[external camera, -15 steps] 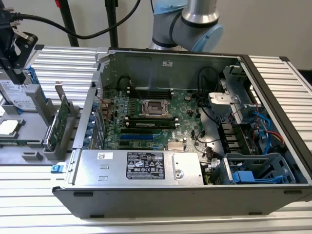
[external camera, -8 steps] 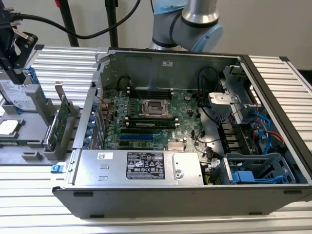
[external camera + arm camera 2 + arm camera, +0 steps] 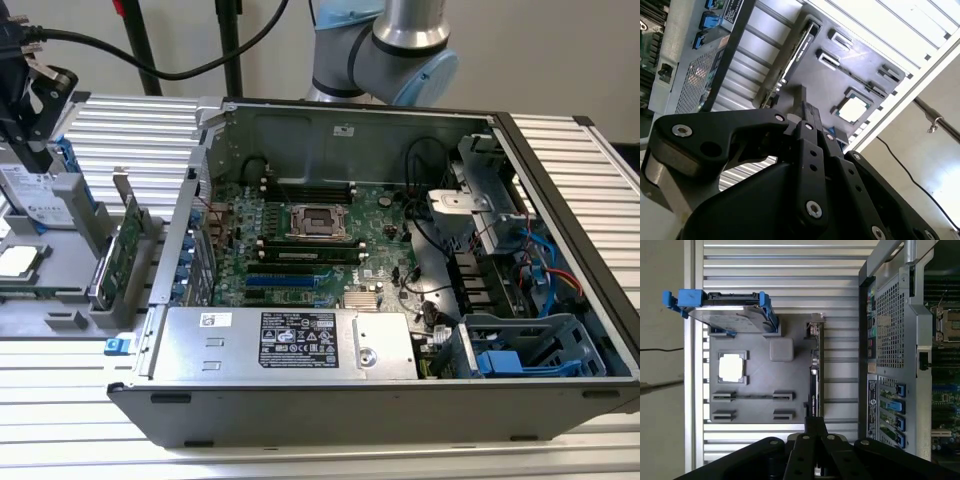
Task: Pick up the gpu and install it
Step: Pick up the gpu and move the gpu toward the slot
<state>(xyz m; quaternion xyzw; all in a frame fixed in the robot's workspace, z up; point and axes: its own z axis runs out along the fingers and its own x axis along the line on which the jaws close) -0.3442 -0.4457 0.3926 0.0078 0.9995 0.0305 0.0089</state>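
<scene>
Gripper [image 3: 38,150] hangs over the far end of the gray fixture tray [image 3: 60,320], at the exterior view's left, above the hard drive [image 3: 45,195]; in both wrist views its fingers are closed against each other with nothing between them. The gpu [image 3: 127,255] stands on edge in a slot of the tray on the side nearest the open computer case [image 3: 300,130], apart from the gripper, and the first wrist view shows the card edge-on in line with the fingertips. A processor chip [image 3: 20,262] lies flat in a tray pocket beside the hard drive, and the motherboard [image 3: 380,215] sits inside the case.
</scene>
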